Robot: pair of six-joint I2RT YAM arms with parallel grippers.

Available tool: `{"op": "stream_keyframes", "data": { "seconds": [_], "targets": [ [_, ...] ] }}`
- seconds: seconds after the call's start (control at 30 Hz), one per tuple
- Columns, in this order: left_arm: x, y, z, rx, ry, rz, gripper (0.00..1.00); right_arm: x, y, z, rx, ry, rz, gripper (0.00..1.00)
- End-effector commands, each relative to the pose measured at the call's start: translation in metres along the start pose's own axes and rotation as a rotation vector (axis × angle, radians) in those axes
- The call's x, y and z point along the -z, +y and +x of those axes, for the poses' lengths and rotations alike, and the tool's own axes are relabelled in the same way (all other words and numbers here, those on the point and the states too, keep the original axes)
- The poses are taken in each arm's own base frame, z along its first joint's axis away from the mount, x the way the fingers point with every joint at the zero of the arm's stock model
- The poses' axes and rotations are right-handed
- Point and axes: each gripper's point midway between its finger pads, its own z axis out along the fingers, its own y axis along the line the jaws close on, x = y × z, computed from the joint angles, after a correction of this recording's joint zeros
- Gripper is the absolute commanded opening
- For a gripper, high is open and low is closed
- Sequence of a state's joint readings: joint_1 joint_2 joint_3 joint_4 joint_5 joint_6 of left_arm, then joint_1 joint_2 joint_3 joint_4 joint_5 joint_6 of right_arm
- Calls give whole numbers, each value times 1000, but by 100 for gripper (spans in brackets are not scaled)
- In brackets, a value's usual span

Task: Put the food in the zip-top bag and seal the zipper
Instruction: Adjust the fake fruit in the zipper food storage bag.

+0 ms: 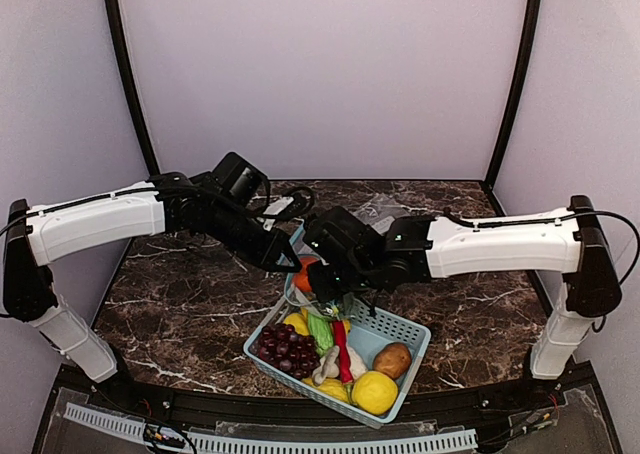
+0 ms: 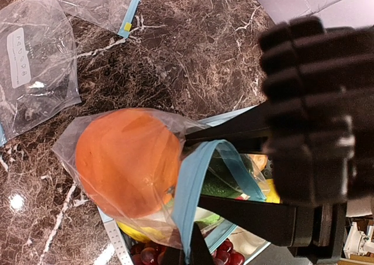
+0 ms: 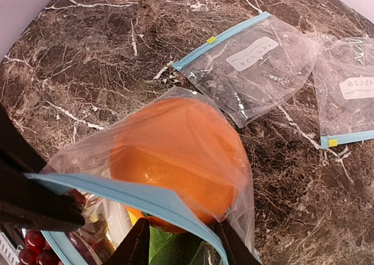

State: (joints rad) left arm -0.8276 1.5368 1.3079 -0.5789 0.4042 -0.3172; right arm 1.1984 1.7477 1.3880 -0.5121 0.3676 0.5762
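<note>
The round orange (image 3: 175, 154) sits inside the clear zip-top bag (image 3: 87, 151), stretching its film taut, at the far corner of a blue basket (image 1: 397, 318). The light blue zipper (image 3: 134, 198) is unsealed, its lips parted. The light green gourd (image 1: 320, 330) lies in the basket.

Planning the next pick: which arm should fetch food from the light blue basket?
Right, probably: the right gripper hangs open over the basket, while the left gripper holds the clear zip-top bag in closed fingers.
</note>
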Motion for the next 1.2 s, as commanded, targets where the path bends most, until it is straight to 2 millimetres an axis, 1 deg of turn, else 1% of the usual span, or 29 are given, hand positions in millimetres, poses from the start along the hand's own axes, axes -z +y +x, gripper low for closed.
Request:
{"op": "stream_keyframes", "data": {
  "seconds": [0.0,0.1,0.2,0.27,0.37,0.47,0.53,0.57,0.63,0.67,0.73,0.8,0.83,0.87,0.93,1.0,1.07,1.17],
  "targets": [
    [3,-5,5,-14,13,33,1,-20,-12,10,-8,48,59,36],
    [2,-6,4,-11,13,39,1,-27,-16,9,-24,55,70,36],
    [7,-8,0,-18,-7,38,1,-30,-22,10,-39,64,80,36],
    [10,-9,-2,-24,-20,30,1,-27,-22,8,-43,59,77,36],
    [12,-3,-2,-24,-21,7,1,-17,-19,1,-41,43,48,37],
    [13,9,-1,-10,-25,-27,1,1,-11,-11,-27,7,-18,42],
    [17,17,-2,-4,-42,-51,1,19,-4,-20,-19,-29,-83,46],
    [19,21,-4,1,-52,-62,1,29,0,-23,-12,-48,-123,50],
    [24,27,-7,-4,-77,-93,1,51,7,-29,0,-86,-208,60],
    [27,29,-9,-7,-93,-107,1,60,9,-29,4,-96,-242,64],
    [31,30,-11,-7,-120,-111,1,77,10,-28,4,-109,-291,71],
    [33,31,-11,3,-141,-107,1,90,6,-22,-7,-110,-315,74],
    [34,33,-10,11,-147,-109,1,93,1,-15,-14,-100,-318,75],
    [36,33,-11,13,-157,-108,1,101,-3,-12,-24,-104,-325,76],
    [40,36,-10,25,-173,-118,1,107,-11,0,-46,-88,-325,77],
    [46,39,-10,34,-199,-128,1,110,-18,14,-75,-61,-319,77],
    [55,43,-11,46,-226,-146,1,108,-24,30,-111,-24,-314,77],
    [68,51,-11,69,-266,-175,1,102,-22,51,-151,23,-328,76]
  ]
}}
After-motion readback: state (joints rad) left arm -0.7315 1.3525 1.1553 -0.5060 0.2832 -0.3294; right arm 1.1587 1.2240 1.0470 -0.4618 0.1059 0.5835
